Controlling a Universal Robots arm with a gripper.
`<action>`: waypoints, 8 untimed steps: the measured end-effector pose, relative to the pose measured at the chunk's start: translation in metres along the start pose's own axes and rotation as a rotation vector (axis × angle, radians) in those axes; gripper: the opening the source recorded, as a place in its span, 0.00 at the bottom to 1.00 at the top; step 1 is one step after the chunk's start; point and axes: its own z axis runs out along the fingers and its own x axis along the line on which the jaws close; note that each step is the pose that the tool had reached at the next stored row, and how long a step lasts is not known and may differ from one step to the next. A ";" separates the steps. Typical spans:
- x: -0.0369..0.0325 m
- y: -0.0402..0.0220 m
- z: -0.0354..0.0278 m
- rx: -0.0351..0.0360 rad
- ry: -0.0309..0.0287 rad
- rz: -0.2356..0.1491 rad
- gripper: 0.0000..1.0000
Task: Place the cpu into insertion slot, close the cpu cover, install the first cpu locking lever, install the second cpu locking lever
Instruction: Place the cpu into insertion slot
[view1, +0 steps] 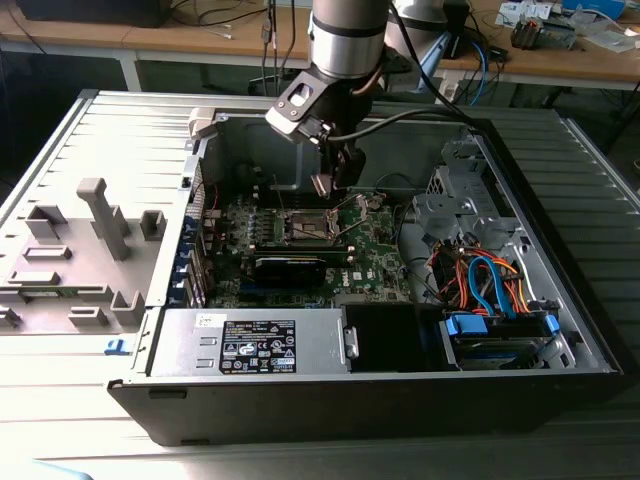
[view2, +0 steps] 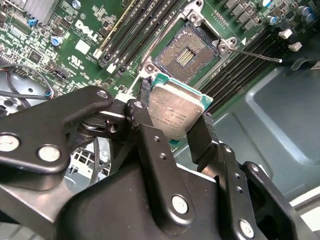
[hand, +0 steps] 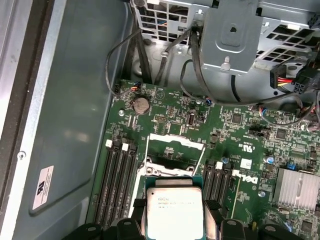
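Currently black two-finger tool (view2: 175, 114) pinching flat silver-grey square cpu (hand: 174, 209) by opposite edges; dark-centred metal-framed square insertion slot (view2: 187, 52) uncovered just beyond cpu, not touching.

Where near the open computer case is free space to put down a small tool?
Free: ribbed grey tabletop beside the grey moulded tray; black empty bay beside the silver power supply. Crowded: green motherboard under the pincer gripping the silver-grey square cpu; coloured cables.

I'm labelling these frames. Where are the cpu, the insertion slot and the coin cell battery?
cpu (view2: 176, 112), second wrist view, middle of its metal top.
insertion slot (view2: 186, 54), second wrist view, its dark centre.
coin cell battery (hand: 142, 104), first wrist view, its round face.
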 end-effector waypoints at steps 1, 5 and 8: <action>0.0000 0.0000 0.0001 -0.0001 -0.0002 0.008 0.55; 0.0000 0.0000 0.0006 -0.0007 -0.0007 0.039 0.55; 0.0000 0.0000 0.0008 -0.0010 -0.0010 0.055 0.55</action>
